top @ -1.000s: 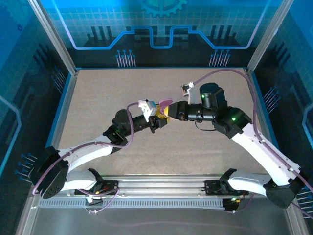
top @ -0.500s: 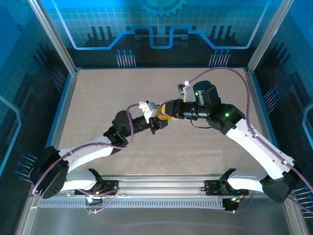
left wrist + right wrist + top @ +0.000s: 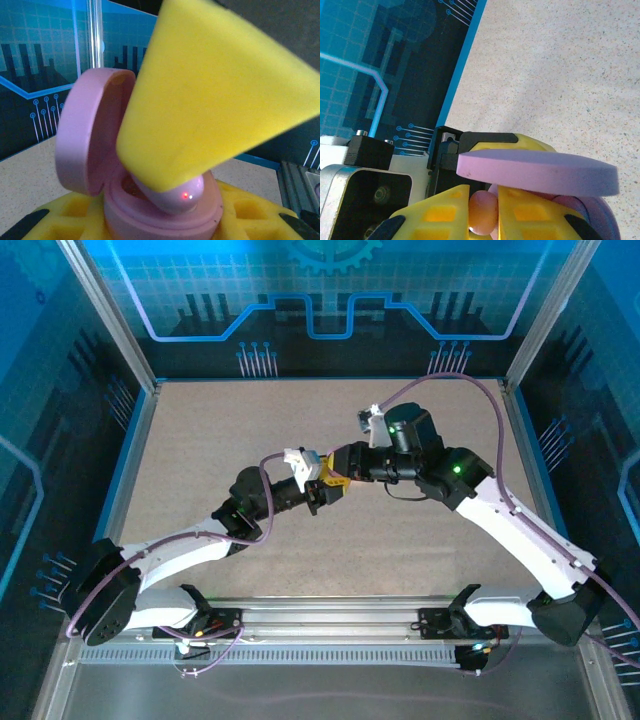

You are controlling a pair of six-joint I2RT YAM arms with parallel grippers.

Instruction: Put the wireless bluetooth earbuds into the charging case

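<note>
In the left wrist view a pink charging case sits upright with its lid swung open to the left. My left gripper is shut on the case's base, its yellow pads on either side. A pink earbud with a red light lies in the case's right well, under a yellow finger of the right gripper. In the right wrist view my right gripper is part open around that earbud, just below the lid's edge. From above, both grippers meet over the table's middle.
The speckled tabletop lies bare around the arms. Blue panel walls and a metal frame close the back and sides. A purple cable loops above the right arm.
The right arm has swung left and in toward the left gripper, and now covers the open lid seen from above a second ago. The left arm has held still.
</note>
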